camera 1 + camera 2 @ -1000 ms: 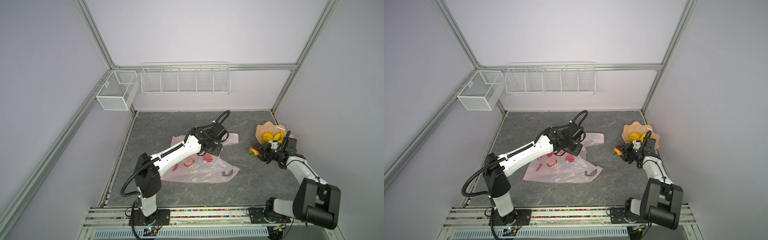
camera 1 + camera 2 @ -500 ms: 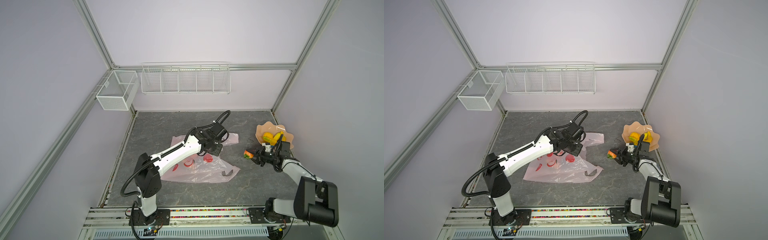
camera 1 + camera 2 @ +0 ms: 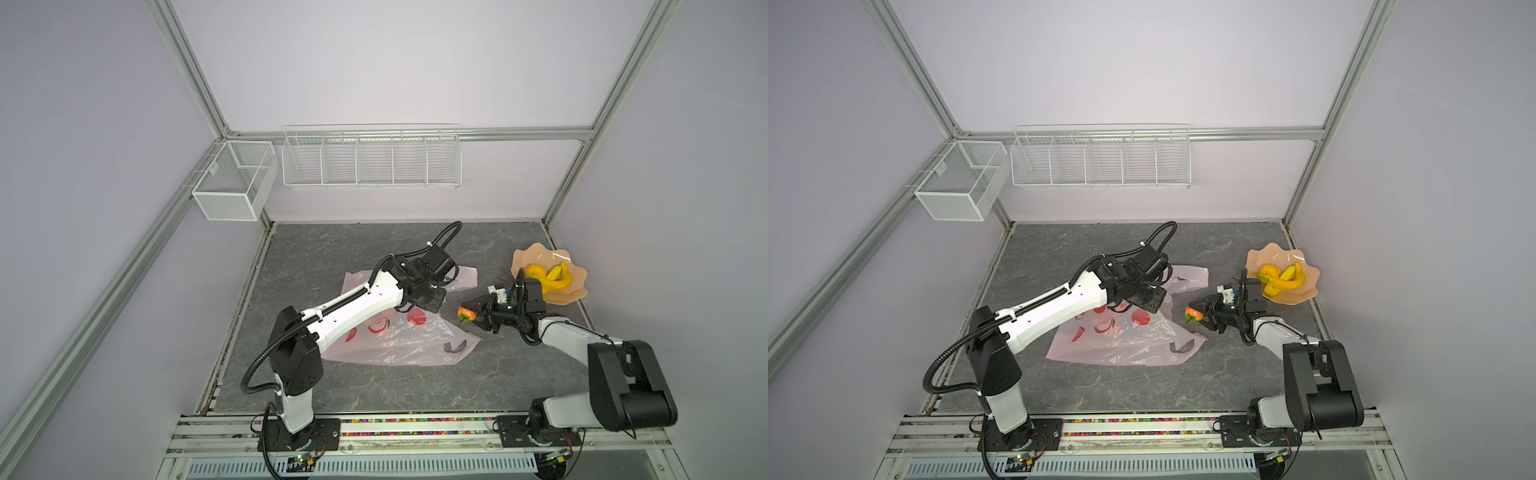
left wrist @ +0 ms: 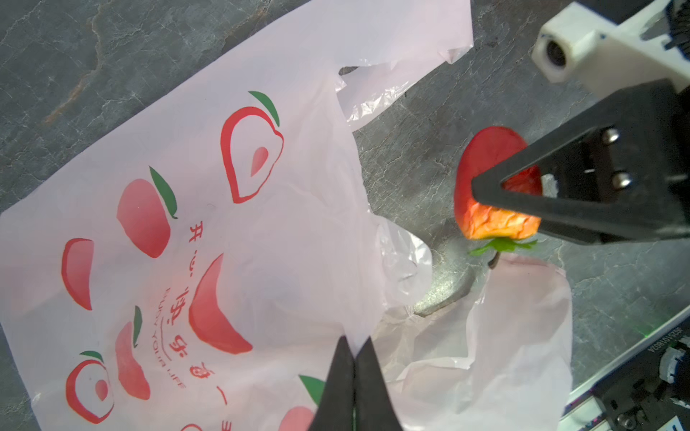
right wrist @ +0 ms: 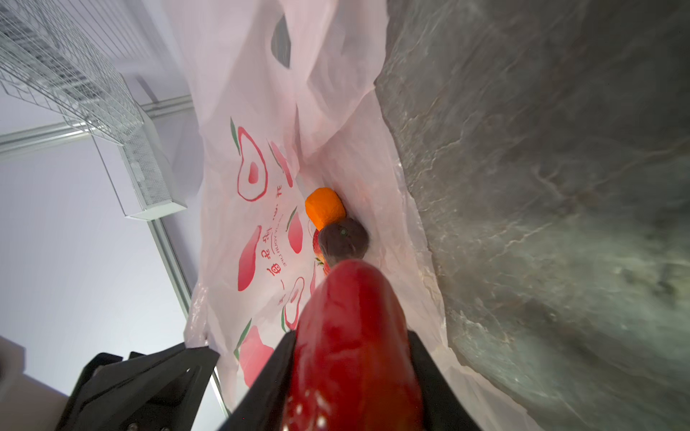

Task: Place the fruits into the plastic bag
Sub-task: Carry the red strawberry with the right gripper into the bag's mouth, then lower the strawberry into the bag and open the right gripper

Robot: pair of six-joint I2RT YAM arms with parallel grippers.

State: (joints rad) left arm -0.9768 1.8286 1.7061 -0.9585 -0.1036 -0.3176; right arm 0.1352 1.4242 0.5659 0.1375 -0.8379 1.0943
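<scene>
Grey tabletop (image 3: 374, 386), plastic bag (image 3: 399, 345) (crumpled), plate (image 3: 532, 255)

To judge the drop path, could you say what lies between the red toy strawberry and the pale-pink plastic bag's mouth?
Only bare grey marbled tabletop, as the left wrist view shows.

top views: high up front, looking down on the whole worktop (image 3: 374, 386), near-identical shots
left wrist: close over the plastic bag (image 4: 261, 242), strawberry (image 4: 485, 160) in shot
right wrist: hugging that strawberry, facing into the bag

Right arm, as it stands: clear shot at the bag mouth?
Likely yes. The left pincer pinches the plastic bag's upper layer up, the mouth faces the strawberry, nothing between.
</scene>
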